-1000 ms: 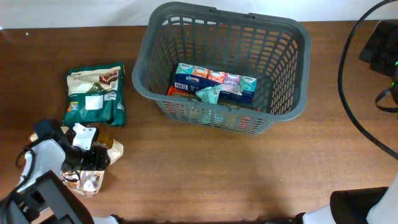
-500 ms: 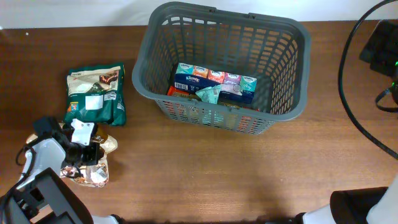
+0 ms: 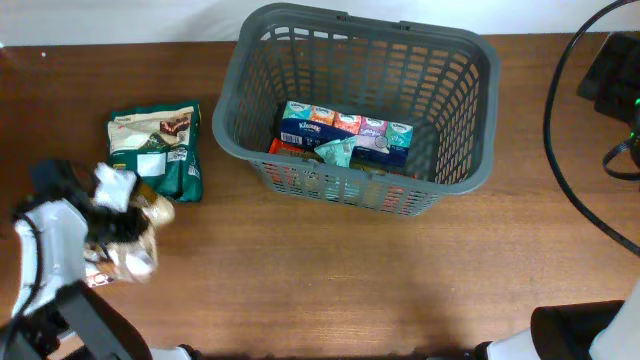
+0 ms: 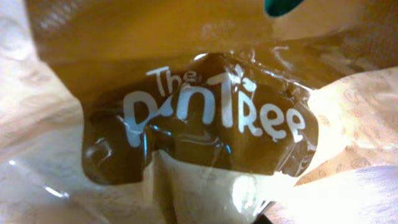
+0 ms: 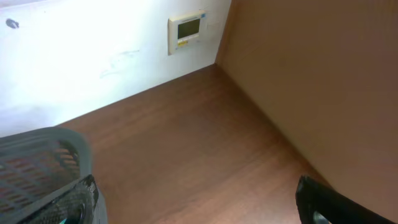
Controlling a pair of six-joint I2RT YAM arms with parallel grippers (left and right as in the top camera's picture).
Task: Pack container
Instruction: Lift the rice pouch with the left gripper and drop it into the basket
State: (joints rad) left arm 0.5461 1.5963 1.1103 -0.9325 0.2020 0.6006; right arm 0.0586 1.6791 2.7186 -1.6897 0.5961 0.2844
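The container (image 3: 350,18), a dark grey slotted basket, stands at the back centre and holds a row of tissue packs (image 3: 345,133). Its corner also shows in the right wrist view (image 5: 43,162). At the far left my left gripper (image 3: 118,225) is shut on a beige and brown snack pack (image 3: 135,258), which hangs crumpled just off the table. That pack (image 4: 199,118) fills the left wrist view and hides the fingers. My right gripper (image 5: 202,205) is open over bare wood, with nothing between its fingers (image 5: 323,202).
A green snack bag (image 3: 155,150) lies flat to the left of the container, just behind the held pack. Black cables and a dark device (image 3: 615,70) sit at the right edge. A wall with a small panel (image 5: 186,28) is beyond the table.
My left gripper closed on the beige snack pack, then lifted it back and slightly left, toward the green bag. The right gripper stayed where it was.
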